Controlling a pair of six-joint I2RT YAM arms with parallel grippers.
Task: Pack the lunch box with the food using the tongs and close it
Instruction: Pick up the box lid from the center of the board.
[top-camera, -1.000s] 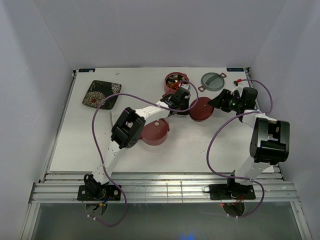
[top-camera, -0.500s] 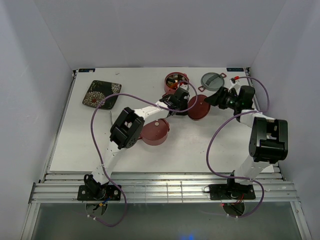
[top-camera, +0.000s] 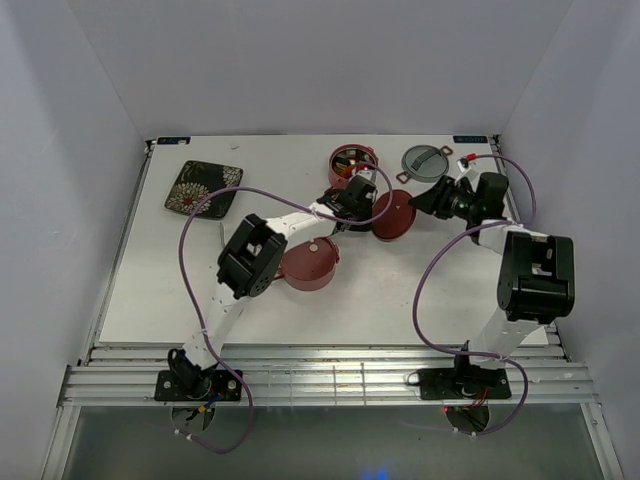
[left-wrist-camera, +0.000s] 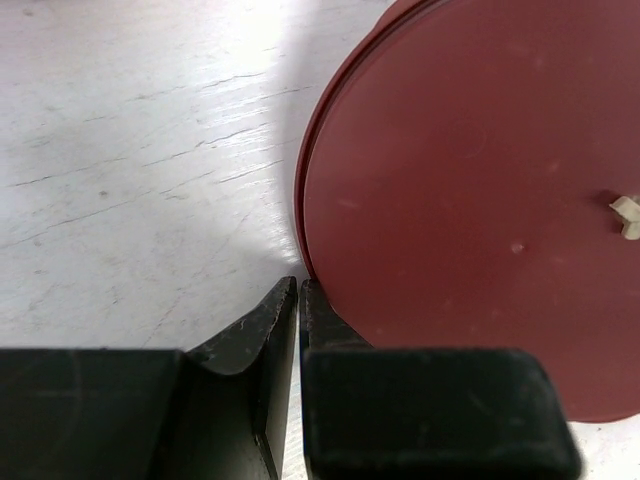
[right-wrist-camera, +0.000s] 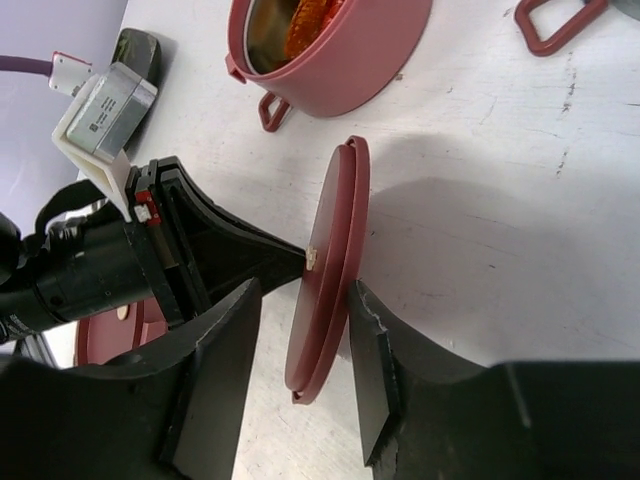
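Note:
One flat red disc lid of the lunch box stands tilted on its edge on the table, right of centre. My right gripper is open and straddles its upper rim: the right finger touches the lid's back, the left finger stands off. My left gripper is shut with nothing between its fingers, and its tips rest against the lid from the other side. Behind stands an open dark-red bowl with orange food in it. The tongs lie far left on the table.
A second red bowl with its lid on sits near the left arm's elbow. The grey metal top lid lies at the back right. A dark patterned plate lies at the back left. White walls enclose the table.
My right gripper has moved in toward the red lid and narrowed its jaws round it. The lid has shifted a little left against the left gripper, which stays shut.

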